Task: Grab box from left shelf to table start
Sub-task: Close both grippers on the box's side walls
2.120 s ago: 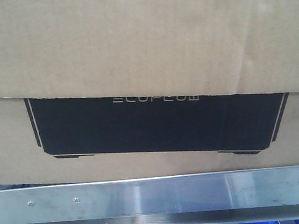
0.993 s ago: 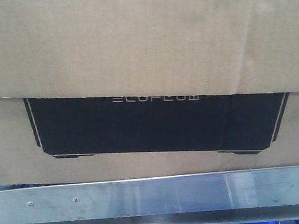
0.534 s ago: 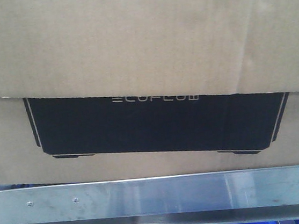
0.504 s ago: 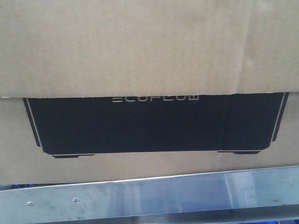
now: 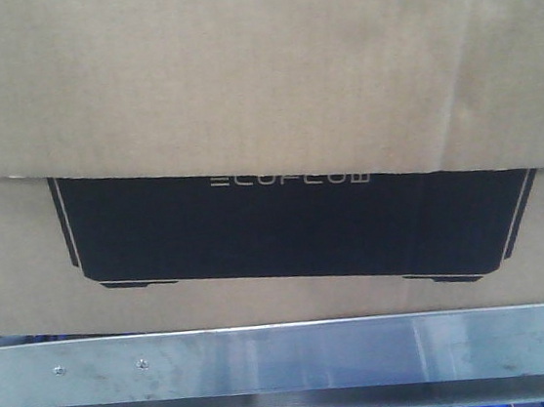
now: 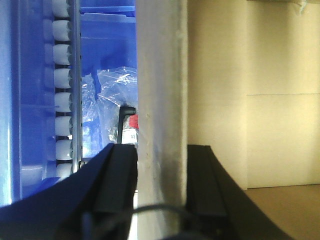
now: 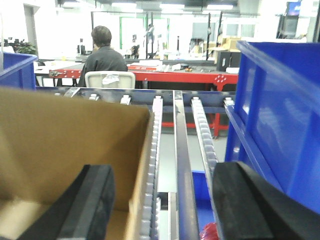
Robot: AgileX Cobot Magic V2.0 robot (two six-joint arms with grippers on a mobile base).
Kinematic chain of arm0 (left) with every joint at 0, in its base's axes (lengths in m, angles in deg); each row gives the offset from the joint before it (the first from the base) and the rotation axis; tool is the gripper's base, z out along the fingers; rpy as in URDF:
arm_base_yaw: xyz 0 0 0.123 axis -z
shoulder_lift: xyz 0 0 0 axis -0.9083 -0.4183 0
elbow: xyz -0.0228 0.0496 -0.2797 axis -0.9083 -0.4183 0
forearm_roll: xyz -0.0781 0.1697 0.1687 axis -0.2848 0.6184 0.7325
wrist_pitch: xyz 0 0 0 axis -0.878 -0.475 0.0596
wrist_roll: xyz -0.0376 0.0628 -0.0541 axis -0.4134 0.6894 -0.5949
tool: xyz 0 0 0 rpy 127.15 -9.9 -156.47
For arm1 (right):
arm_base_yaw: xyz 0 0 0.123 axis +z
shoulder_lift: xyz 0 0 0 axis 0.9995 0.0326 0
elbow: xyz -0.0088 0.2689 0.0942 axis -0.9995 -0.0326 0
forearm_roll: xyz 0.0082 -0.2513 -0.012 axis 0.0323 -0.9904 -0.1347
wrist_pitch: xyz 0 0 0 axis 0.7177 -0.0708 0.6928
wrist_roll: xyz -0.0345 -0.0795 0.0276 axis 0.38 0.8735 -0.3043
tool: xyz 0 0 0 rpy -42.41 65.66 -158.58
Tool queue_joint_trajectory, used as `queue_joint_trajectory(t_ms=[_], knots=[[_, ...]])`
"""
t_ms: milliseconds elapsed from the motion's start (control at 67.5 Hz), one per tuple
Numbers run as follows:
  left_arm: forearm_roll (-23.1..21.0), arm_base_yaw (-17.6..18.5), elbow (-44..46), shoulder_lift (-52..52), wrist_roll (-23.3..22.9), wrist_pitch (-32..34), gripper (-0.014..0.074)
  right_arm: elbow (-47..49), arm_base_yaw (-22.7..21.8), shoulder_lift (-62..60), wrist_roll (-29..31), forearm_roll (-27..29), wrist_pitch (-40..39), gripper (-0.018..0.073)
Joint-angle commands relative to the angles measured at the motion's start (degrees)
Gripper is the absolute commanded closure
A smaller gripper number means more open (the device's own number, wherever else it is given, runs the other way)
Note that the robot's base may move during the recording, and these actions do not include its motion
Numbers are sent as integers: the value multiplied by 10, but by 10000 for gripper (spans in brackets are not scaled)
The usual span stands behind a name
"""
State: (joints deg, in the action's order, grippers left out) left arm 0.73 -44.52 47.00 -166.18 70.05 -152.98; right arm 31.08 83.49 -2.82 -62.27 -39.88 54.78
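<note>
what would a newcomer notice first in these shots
The big brown box with its black ECOFLOW panel fills the front view, just above the silver shelf rail. In the right wrist view the open right gripper frames a cardboard wall at left, a blue bin at right and a seated person far behind.

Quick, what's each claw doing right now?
Left claw: straddles the box wall; grip cannot be told.
Right claw: open, astride the box wall.
</note>
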Motion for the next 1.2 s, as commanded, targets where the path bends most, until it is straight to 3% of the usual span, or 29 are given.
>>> queue_joint_trajectory(t_ms=[0,489,756,860,1008,1067,1186], knots=[[6,0,19,17,-7,22,451,64,0,76,1,12,-18,52],[6,0,19,17,-7,21,451,390,0,463,4,39,342,55],[6,0,19,6,-7,18,459,418,0,606,13,43,372,67],[6,0,19,-4,-7,11,494,418,0,639,23,43,370,176],[6,0,19,-9,-7,-4,645,418,0,656,29,43,368,503],[6,0,19,-9,-7,-5,706,418,0,656,29,43,367,497],[6,0,19,-9,-7,-5,688,418,0,656,29,43,362,503]])
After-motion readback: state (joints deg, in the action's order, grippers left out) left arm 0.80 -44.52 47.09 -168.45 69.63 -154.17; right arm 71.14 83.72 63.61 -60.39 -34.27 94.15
